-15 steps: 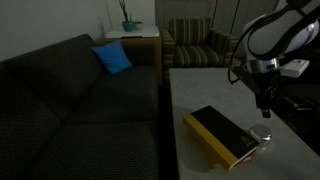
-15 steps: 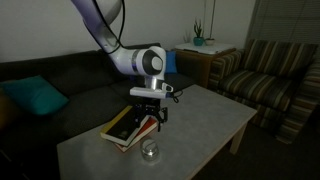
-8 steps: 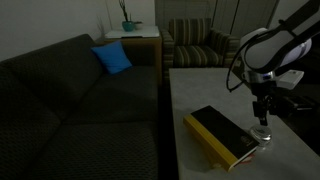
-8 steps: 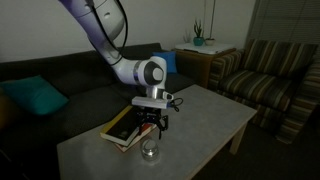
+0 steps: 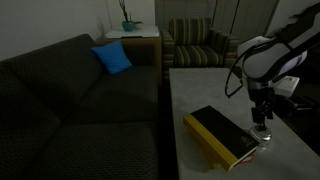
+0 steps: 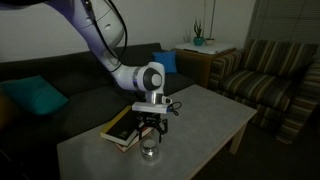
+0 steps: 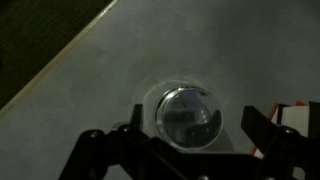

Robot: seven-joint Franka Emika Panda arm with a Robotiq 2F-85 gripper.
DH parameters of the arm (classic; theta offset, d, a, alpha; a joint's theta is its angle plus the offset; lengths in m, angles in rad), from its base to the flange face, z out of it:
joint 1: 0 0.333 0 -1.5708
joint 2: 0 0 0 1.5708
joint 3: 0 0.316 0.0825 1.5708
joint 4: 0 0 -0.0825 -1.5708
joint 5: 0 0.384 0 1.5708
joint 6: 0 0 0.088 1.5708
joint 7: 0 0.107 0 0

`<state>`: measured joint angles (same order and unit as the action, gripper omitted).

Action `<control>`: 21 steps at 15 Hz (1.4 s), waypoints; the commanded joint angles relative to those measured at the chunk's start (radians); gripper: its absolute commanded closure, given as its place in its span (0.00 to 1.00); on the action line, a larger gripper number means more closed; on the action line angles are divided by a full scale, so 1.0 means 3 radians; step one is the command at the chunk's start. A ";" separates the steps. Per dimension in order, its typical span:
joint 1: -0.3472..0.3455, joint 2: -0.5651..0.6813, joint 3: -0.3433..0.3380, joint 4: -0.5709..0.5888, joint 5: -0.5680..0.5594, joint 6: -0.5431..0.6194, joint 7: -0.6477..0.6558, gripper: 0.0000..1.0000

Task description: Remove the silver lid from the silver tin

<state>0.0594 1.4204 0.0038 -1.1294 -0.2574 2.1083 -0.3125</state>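
Looking down, the wrist view shows the gripper (image 7: 192, 128) spread open either side of the silver lid (image 7: 188, 112).

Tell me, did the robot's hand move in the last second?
Yes. In an exterior view the hand has come straight down next to the black-and-yellow book, which stayed put. It now hangs just above the silver tin.

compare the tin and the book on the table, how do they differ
The tin is round; the book is a flat rectangle. The tin is shiny silver; the book is black with yellow. The tin is far smaller than the book. Both rest on the table, close together.
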 commanded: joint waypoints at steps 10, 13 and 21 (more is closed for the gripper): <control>-0.0060 0.0121 0.0086 -0.0194 0.0101 0.0836 0.0275 0.00; -0.0062 0.0164 0.0079 -0.0229 0.0126 0.0931 0.0341 0.00; 0.0015 -0.0009 -0.0017 -0.0561 0.0103 0.1243 0.0802 0.00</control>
<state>0.0560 1.4676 0.0109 -1.2108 -0.2287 2.4371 -0.1169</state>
